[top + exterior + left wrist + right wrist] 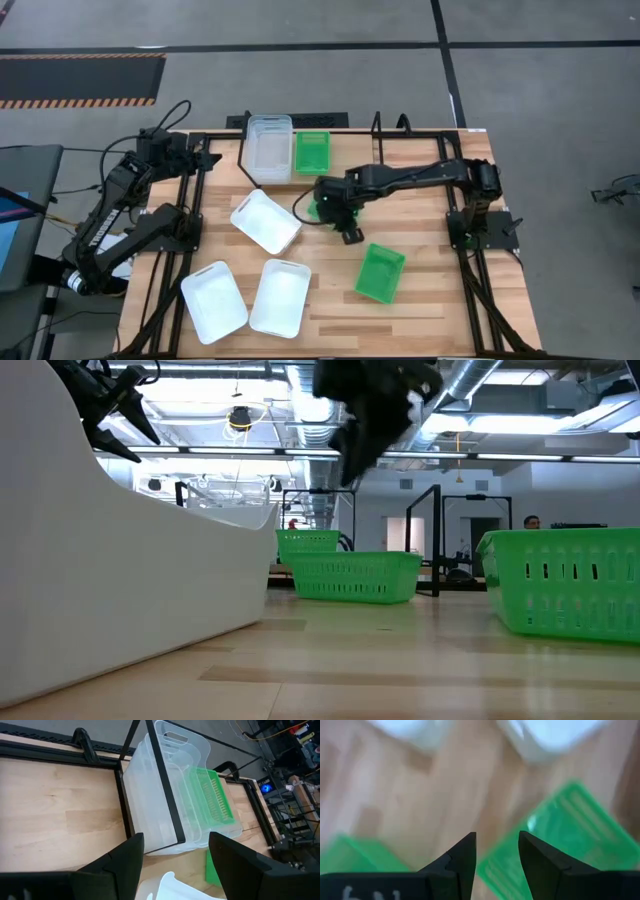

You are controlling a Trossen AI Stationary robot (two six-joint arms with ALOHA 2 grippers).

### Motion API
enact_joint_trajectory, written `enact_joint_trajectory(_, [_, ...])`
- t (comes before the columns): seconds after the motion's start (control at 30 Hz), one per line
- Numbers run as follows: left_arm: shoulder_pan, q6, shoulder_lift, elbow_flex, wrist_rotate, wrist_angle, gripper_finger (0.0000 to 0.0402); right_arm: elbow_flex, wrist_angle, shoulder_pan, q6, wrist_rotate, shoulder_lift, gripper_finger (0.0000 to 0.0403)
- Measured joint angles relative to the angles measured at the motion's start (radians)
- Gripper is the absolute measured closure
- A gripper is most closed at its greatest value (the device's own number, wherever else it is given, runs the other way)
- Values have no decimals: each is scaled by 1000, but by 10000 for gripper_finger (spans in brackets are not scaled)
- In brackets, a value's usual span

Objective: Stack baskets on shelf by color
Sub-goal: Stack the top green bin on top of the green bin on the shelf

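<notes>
Three white baskets [265,220] sit loose toward the table's [430,300] front-left, clear baskets [269,148] and one green basket [312,150] are on the shelf [240,150] at the back edge, another green [380,272] lies front-right and one more mid-table. Right gripper [350,232] hovers mid-table, jaws apart & empty; left gripper [175,855] waits by the left edge, also released. Risk imo: if it drops off-center it'll prob shove that light green one away w/o grabbing it.

Clear baskets [268,150] sit nested on the shelf [375,125], a green basket [312,152] just beside them. Three white baskets [266,221] and two more green baskets [380,273] lie apart on the surface.
</notes>
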Motion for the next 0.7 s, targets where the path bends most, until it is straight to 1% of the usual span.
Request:
enact_joint_trajectory(0.1, [0, -1, 0, 0, 1, 0, 189, -17, -74, -15, -57, 14, 0, 235])
enact_joint_trajectory(0.2, [0, -1, 0, 0, 5, -1, 189, -67, -124, -18, -99, 24, 1, 235])
enact_joint_trajectory(0.4, [0, 0, 0, 0, 6, -11, 189, -186, -97, -20, -176, 66, 1, 235])
enact_joint_trajectory(0.53, [0, -1, 0, 0, 2, -11, 189, -274, -15, -18, -184, 162, 1, 235])
enact_joint_trajectory(0.6, [0, -6, 0, 0, -1, -11, 189, -294, 3, -19, -184, 195, 3, 235])
enact_joint_trajectory(0.7, [0, -12, 0, 0, -3, -10, 189, -302, 4, -15, -178, 212, 2, 235])
